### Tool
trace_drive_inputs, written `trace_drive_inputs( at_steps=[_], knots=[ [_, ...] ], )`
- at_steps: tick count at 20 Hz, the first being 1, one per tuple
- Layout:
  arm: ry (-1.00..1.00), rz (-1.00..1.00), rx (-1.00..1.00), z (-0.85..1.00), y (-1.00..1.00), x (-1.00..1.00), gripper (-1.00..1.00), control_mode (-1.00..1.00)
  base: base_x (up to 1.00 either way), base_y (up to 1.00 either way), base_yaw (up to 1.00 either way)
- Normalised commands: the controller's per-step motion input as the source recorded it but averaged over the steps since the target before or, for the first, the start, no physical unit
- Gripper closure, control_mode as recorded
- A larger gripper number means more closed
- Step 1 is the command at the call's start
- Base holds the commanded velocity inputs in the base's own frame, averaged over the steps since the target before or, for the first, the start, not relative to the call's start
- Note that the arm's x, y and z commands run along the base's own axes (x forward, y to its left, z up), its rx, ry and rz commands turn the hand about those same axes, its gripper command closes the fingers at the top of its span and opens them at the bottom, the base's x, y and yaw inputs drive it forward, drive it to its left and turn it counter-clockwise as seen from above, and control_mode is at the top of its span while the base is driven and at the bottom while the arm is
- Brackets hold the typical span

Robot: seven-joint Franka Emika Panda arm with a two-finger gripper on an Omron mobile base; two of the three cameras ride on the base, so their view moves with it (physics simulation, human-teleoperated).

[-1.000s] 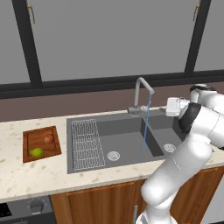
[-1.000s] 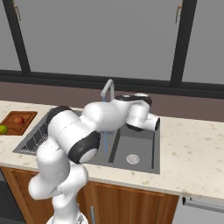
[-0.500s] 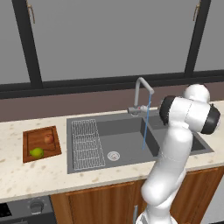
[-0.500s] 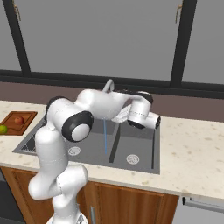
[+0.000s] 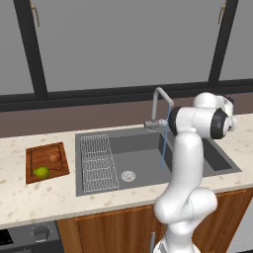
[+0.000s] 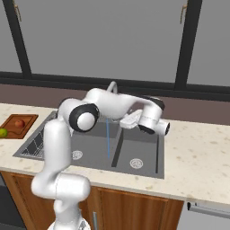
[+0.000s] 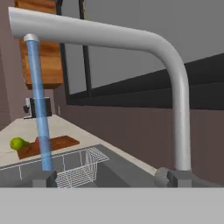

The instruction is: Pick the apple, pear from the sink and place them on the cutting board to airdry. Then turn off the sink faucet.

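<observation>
Left base view, item by item.

Apple (image 5: 55,156): small red fruit lying on the cutting board (image 5: 35,154), toward its far side. Placed there to dry; that part of the task reads as done.

Pear (image 5: 42,172): yellow-green, on the same board, nearer the front edge, just beside the apple but apart from it.

Cutting board: reddish-brown, on the bench (image 5: 39,202) left of the sink (image 5: 143,148), clear of the basin so the fruit drains away from the water.

Sink: dark grey basin, wire rack (image 5: 97,163) in its left part; no fruit seen inside.

Sink faucet (image 5: 159,106): silver gooseneck at the back rim, water stream (image 5: 164,143) falling from the spout into the basin, so it is not yet turned off. Hand view shows the spout (image 7: 109,37) close ahead and the base (image 7: 180,177) at lower right.

Hand (image 6: 130,120): jaws spread wide, holding nothing, brought near the tap, judged to be lining up for the lever.
</observation>
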Motion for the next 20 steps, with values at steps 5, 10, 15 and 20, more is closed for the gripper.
trace_drive_inputs(
  at_steps=[5, 10, 15, 20],
  knots=[
    [0.00, 0.00, 0.00, -0.14, 0.00, 0.28, -1.00, -1.00, 0.00, 0.00, 0.00],
    [0.00, 0.00, 0.00, -0.11, 0.00, 0.32, -1.00, -1.00, 0.00, 0.00, 0.00],
    [0.00, 0.00, 0.00, -0.14, 0.00, 0.32, -1.00, -1.00, 0.00, 0.00, 0.00],
    [0.00, 0.00, 0.00, -0.15, 0.00, 0.31, -1.00, -1.00, 0.00, 0.00, 0.00]
  ],
)
